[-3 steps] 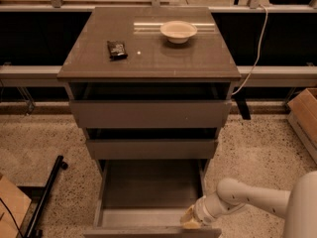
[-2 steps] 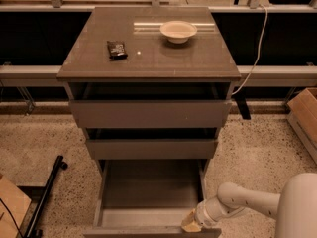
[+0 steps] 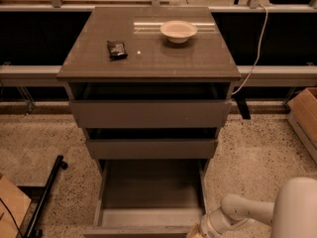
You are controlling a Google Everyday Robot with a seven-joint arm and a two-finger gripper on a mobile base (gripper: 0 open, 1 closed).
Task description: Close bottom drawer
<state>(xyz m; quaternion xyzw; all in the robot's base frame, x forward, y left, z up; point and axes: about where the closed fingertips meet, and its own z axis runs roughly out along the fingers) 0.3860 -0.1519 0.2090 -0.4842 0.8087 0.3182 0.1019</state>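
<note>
The bottom drawer (image 3: 148,190) is the lowest of the cabinet's three grey-brown drawers. It is pulled far out toward me and its box is empty. Its flat front (image 3: 138,230) lies at the lower edge of the view. My gripper (image 3: 196,232) sits at the drawer's front right corner, mostly cut off by the lower edge of the view. The white arm (image 3: 237,213) reaches to it from the right. I cannot tell if the gripper touches the front.
The middle drawer (image 3: 151,148) and the top drawer (image 3: 148,113) are each pulled out a little. A white bowl (image 3: 178,30) and a dark packet (image 3: 116,49) lie on the cabinet top. A cardboard box (image 3: 304,115) stands at right, a black bar (image 3: 47,195) lies at left.
The gripper and forearm have moved down toward the lower edge of the view, so less of the gripper shows. The bottom drawer has not visibly moved.
</note>
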